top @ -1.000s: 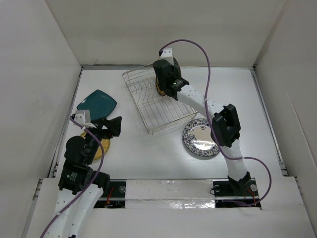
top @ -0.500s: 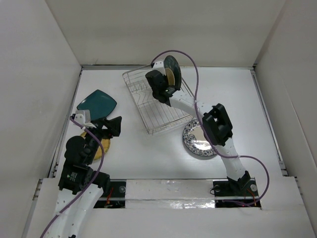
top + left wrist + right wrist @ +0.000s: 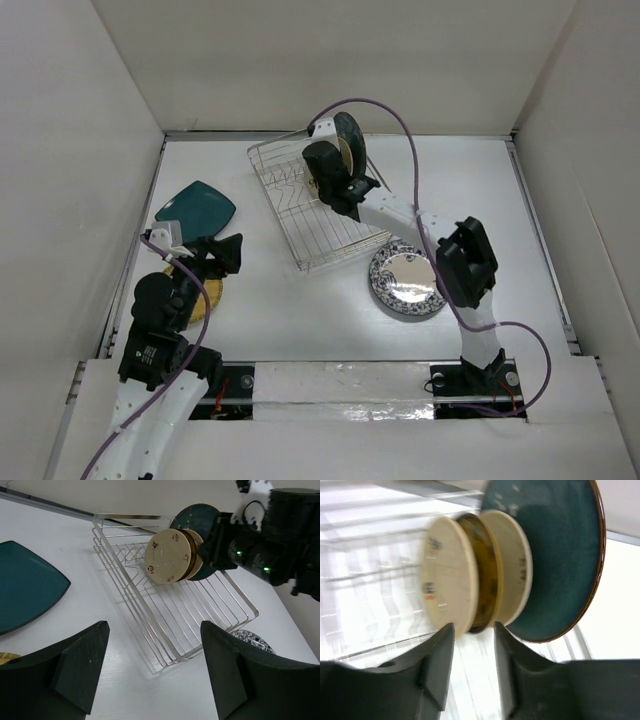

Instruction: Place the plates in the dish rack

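Note:
The silver wire dish rack (image 3: 318,222) lies at the table's back middle. Several plates stand on edge at its far end: a dark teal round plate (image 3: 555,555), a cream plate (image 3: 514,570), a gold-brown plate (image 3: 484,575) and a second cream plate (image 3: 447,575). My right gripper (image 3: 472,630) is open and empty just below them, above the rack (image 3: 338,172). A teal rounded-square plate (image 3: 195,210) and a yellowish plate (image 3: 203,300) lie at the left. A blue-and-white patterned plate (image 3: 405,280) lies beside the rack. My left gripper (image 3: 152,640) is open and empty near the yellowish plate (image 3: 222,252).
White walls enclose the table on three sides. The right arm (image 3: 270,535) reaches over the rack's far corner. In the left wrist view the teal square plate (image 3: 25,585) lies left of the rack (image 3: 175,615).
My right gripper has opened a little and is still close to the standing plates in the rack. The left arm has not moved.

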### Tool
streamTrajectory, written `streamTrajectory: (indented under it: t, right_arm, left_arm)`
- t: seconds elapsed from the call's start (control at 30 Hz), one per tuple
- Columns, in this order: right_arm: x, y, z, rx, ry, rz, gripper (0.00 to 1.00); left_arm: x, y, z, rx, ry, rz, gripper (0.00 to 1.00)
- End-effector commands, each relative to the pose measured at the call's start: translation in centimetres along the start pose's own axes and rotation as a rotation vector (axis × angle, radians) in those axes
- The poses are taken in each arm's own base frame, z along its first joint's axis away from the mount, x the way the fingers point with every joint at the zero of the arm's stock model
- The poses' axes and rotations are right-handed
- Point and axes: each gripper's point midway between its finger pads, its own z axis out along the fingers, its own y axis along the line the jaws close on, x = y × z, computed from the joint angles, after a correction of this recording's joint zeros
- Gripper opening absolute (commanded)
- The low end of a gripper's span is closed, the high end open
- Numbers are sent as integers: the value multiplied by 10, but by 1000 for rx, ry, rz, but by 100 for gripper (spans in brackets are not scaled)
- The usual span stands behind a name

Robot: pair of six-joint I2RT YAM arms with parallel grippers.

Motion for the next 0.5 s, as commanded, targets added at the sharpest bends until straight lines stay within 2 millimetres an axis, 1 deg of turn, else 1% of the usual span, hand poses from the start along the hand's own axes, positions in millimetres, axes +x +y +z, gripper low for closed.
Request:
streamTrajectory:
  t: [0.0,0.03,0.07,0.1,0.13,0.17,0.2,0.23,0.27,0.3,0.33,0.37,0.4,0.43,0.47]
  right_arm:
    - [-76,46,-72,-287,-168,148,18]
    - [-68,62,-81,-363,-152,144,8]
    - [-70,79,-93,-448,-158,159,0]
    - [-67,104,-110,-582,-142,179,0]
    - [-63,125,-129,-665,-135,180,0]
    - [-53,146,-145,-771,-115,175,0]
    - [-53,159,-156,-827,-113,200,0]
    - [-45,174,-164,-875,-95,201,0]
    - [-40,192,-183,-945,-89,196,0]
    - [-33,205,-196,-1012,-64,195,0]
    - [-28,214,-202,-1033,-49,197,1]
    - [-16,229,-209,-1064,-26,191,3]
    - [-11,237,-216,-1091,-3,207,6]
    - [-7,241,-214,-1094,17,219,15]
    - [7,251,-213,-1100,51,219,21]
  left_arm:
    - [-13,1,-1,-8,-60,-1,68]
    - [-15,0,-3,-6,-69,-1,64]
    - [-16,1,-4,-9,-74,-2,60]
    - [-19,1,-6,-13,-86,-4,44]
    - [-25,0,-11,-7,-114,-8,31]
    - [-28,0,-14,-10,-131,-13,19]
    - [-37,3,-21,-23,-176,-21,2]
    - [-42,4,-26,-29,-205,-34,0]
    - [-46,6,-30,-42,-229,-41,0]
    - [-53,11,-35,-70,-265,-54,0]
    - [-59,12,-44,-72,-305,-69,0]
    - [-63,15,-48,-86,-327,-80,0]
    - [-69,20,-54,-110,-358,-92,0]
    - [-73,21,-60,-113,-385,-103,0]
    - [-74,23,-63,-126,-395,-114,3]
